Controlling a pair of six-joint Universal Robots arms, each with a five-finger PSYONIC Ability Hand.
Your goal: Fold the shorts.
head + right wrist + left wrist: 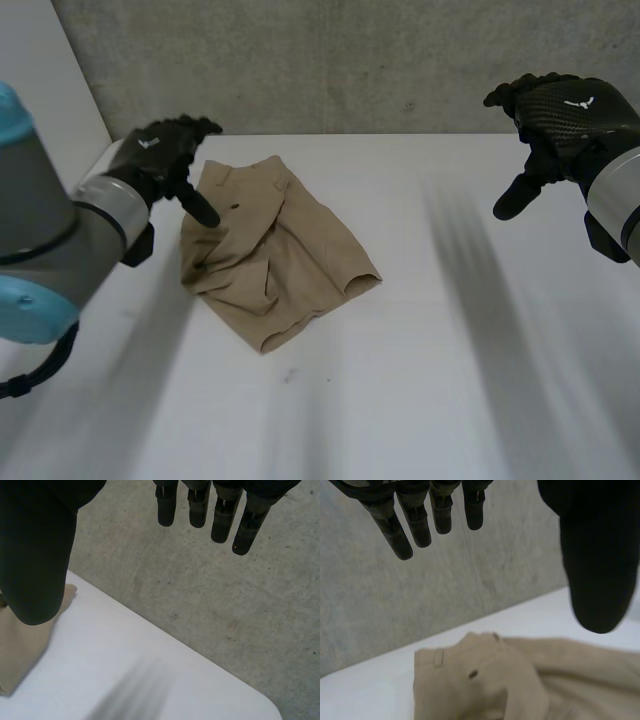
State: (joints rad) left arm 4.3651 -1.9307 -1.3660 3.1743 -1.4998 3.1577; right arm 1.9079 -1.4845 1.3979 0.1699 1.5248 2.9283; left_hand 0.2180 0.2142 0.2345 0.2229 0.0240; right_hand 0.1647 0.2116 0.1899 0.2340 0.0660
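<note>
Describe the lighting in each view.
Head view: shorts evenly lit, soft shading in the creases, no glare on the table. Left wrist view: left hand dark against the lit wall. Right wrist view: right hand likewise dark.

The tan shorts (270,250) lie rumpled in overlapping, creased layers on the left half of the white table (450,380), toward its far edge. The waistband (240,172) faces the far wall, showing 2 belt loops (438,657) and 1 dark button (473,674); a leg opening (362,281) faces right.
</note>
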